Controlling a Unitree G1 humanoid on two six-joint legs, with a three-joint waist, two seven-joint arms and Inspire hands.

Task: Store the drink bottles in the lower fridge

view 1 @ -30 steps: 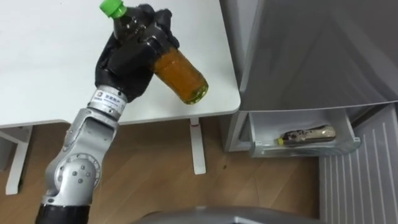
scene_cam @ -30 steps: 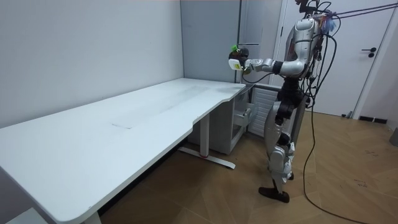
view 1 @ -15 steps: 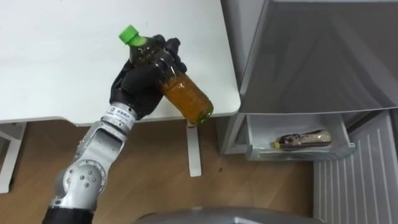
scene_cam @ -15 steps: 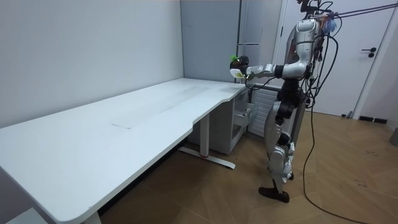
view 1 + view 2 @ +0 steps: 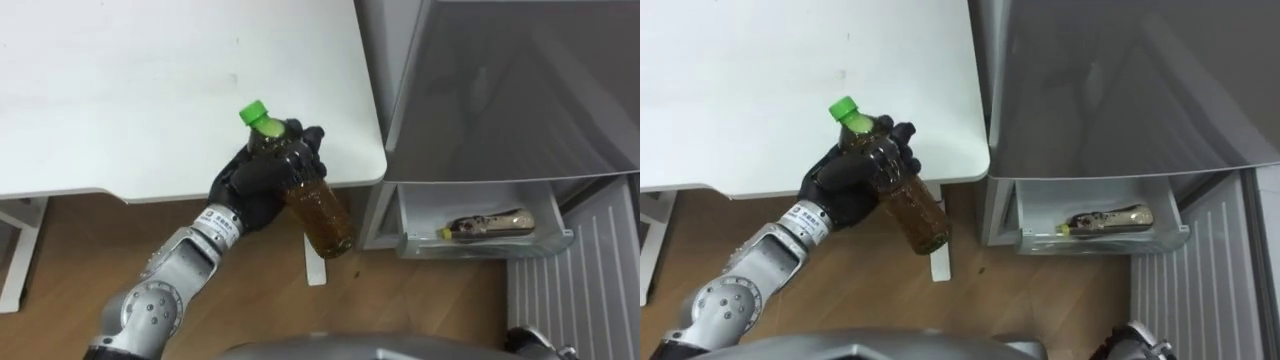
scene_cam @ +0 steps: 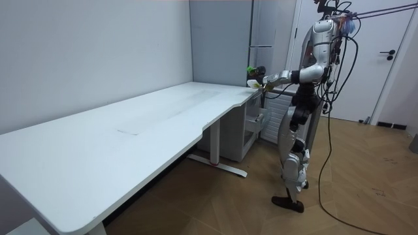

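My left hand (image 5: pixel 256 186) is shut on a clear bottle (image 5: pixel 312 203) of amber drink with a green cap (image 5: pixel 253 113). The bottle tilts, cap up and to the left, its base hanging past the white table's front corner (image 5: pixel 360 165), over the floor. To the right stands the grey fridge (image 5: pixel 500 90). Its lower drawer (image 5: pixel 485 238) is pulled open, and another bottle (image 5: pixel 490 224) lies flat inside. In the room view I stand at the table's far end beside the fridge, left arm stretched forward with the bottle (image 6: pixel 256 74). My right hand (image 5: pixel 1132 343) edges in at the lower right corner.
The white table (image 5: pixel 150 90) spreads across the left, with one leg (image 5: pixel 316 262) below the held bottle. Wooden floor lies in front of it. The fridge's ribbed white door panel (image 5: pixel 580 280) stands at the right of the drawer.
My left hand has carried the bottle down and to the right, from above the tabletop to the table's front corner, nearer the open drawer. The bottle now stands more upright.
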